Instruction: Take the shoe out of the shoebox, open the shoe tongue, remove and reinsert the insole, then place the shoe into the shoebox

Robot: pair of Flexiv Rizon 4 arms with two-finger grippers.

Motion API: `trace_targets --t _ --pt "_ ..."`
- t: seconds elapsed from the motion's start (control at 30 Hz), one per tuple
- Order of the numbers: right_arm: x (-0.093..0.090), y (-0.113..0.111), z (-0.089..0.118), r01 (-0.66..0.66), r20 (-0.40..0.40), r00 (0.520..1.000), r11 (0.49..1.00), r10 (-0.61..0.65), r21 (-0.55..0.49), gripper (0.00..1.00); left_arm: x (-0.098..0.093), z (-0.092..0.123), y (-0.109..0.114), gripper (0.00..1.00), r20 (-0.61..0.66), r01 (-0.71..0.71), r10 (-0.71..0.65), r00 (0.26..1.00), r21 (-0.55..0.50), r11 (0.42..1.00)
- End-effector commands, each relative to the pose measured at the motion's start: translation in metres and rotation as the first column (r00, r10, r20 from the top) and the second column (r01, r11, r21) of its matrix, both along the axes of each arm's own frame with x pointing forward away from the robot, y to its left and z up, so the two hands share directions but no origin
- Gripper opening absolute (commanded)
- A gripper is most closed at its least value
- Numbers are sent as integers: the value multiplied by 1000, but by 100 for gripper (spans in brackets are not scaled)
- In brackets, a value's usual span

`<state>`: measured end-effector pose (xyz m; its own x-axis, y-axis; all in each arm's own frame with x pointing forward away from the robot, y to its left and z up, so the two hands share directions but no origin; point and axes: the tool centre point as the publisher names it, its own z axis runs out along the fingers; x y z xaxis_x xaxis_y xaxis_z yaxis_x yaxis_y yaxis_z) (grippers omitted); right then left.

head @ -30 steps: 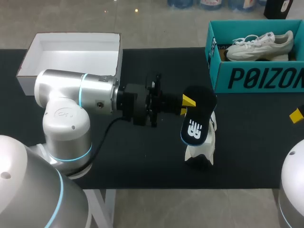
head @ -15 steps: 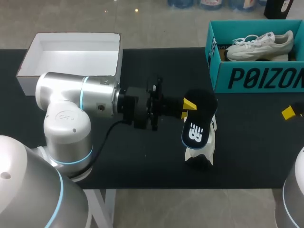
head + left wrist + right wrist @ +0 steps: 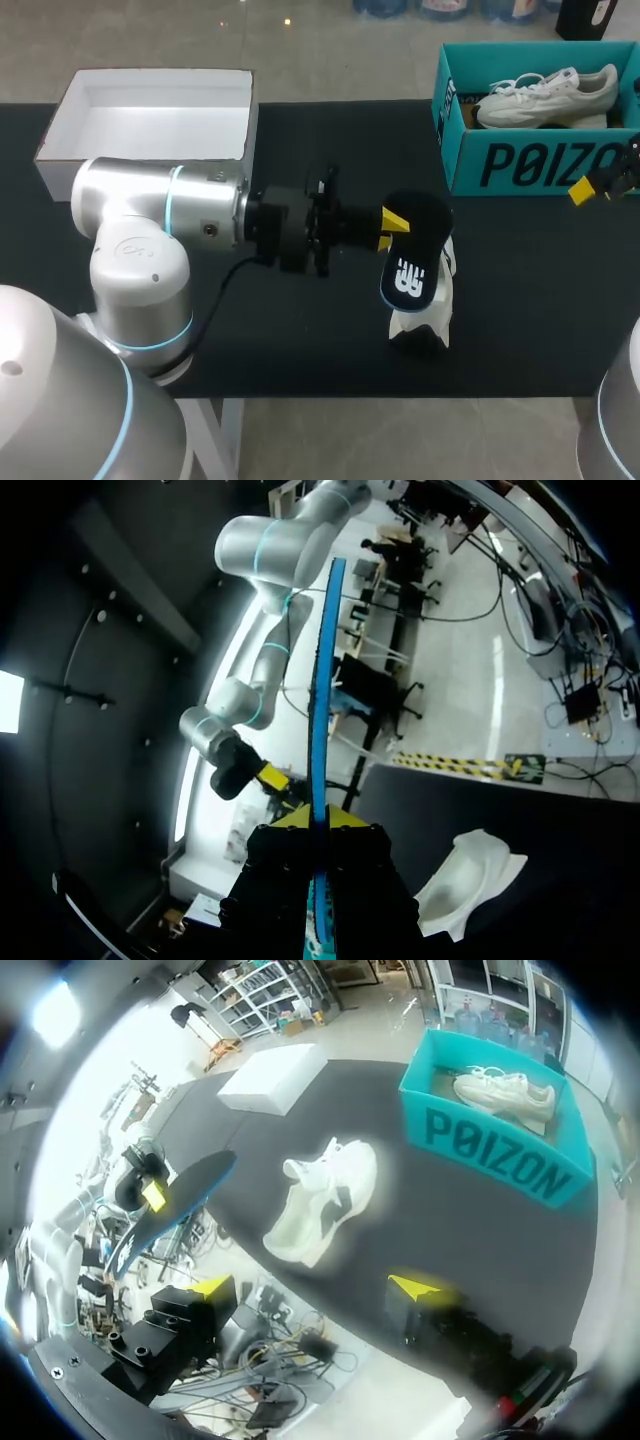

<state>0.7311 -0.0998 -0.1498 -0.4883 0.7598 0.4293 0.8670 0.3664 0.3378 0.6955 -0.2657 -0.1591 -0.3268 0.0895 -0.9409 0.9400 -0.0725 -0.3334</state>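
firmly, the left gripper [image 3: 390, 225] is closed on the thin black foam insole with a blue underside [image 3: 412, 255], pinched edge-on between both yellow tips. the white lace-up sneaker [image 3: 425, 320] lies on the black table [image 3: 300, 340] near it, at 4 o'clock from the middle. the right gripper [image 3: 312, 1286] is spread wide and holds nothing, near the teal cardboard shoebox [image 3: 470, 165] at 2 o'clock.

My left arm [image 3: 160, 215] reaches flat over the surface from the left side, and my left gripper [image 3: 390, 226] has both yellow tips squeezed tight on the thin insole [image 3: 412, 255], while my right gripper [image 3: 312, 1286] hangs up above the far right side with its fingers wide apart.
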Motion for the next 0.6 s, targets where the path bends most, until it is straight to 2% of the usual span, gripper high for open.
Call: trace_targets --t 0.03,0.17,0.6 --pt "11 1 0 -38 -70 997 999 36 -37 100 -1 -2 -1 0 0 -3 3 1000 -2 1000" --pt "12 4 -1 18 -110 994 998 -24 -57 100 1 -2 -2 0 -2 3 -3 1000 0 1000" --pt "12 4 -1 18 -110 994 998 -24 -57 100 1 0 -3 0 -8 12 -12 1000 12 1000"
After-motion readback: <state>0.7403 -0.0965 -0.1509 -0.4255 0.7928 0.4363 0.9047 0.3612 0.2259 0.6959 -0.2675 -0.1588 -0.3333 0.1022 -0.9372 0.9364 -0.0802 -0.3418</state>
